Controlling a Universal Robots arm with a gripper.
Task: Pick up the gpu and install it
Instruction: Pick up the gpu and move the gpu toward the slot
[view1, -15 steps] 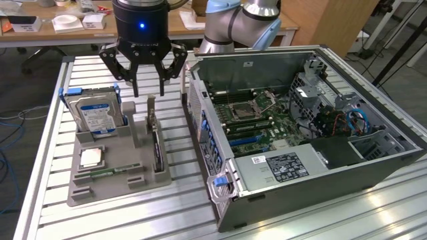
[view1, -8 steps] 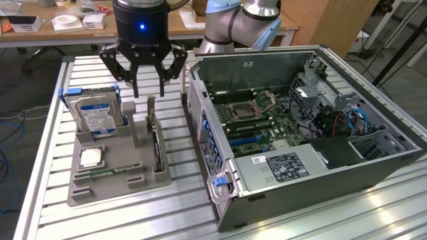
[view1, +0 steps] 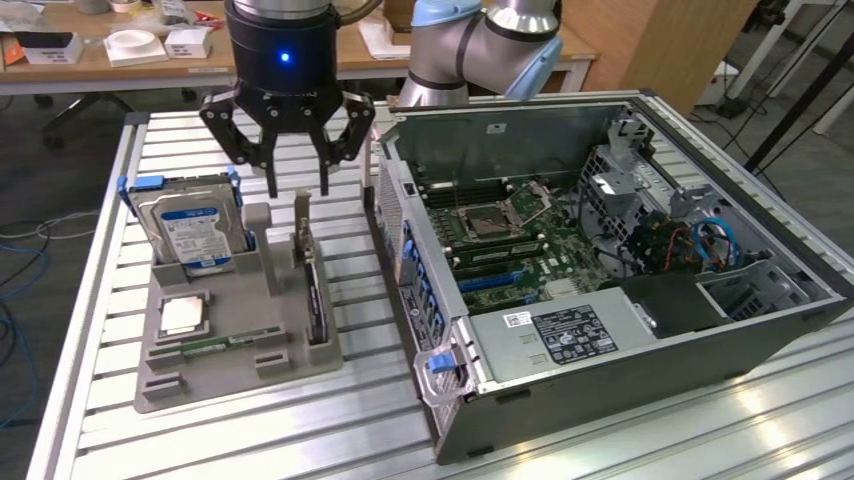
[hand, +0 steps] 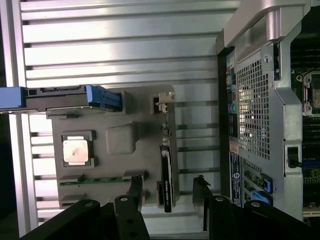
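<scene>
Gripper (view1: 300, 175), its fingers spread apart, hung above the gpu (view1: 315, 295), which stood on edge in the grey holder (view1: 214, 385); the card's long axis ran between the fingers.

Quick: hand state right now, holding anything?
Hand: open, holding nothing, above the gpu.

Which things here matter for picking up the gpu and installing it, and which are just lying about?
For the job:
gpu, on edge in the grey holder
gripper, open, over the gpu
opened computer case

Just lying about:
hard drive
processor
memory stick
These three sit in the same holder.
</scene>
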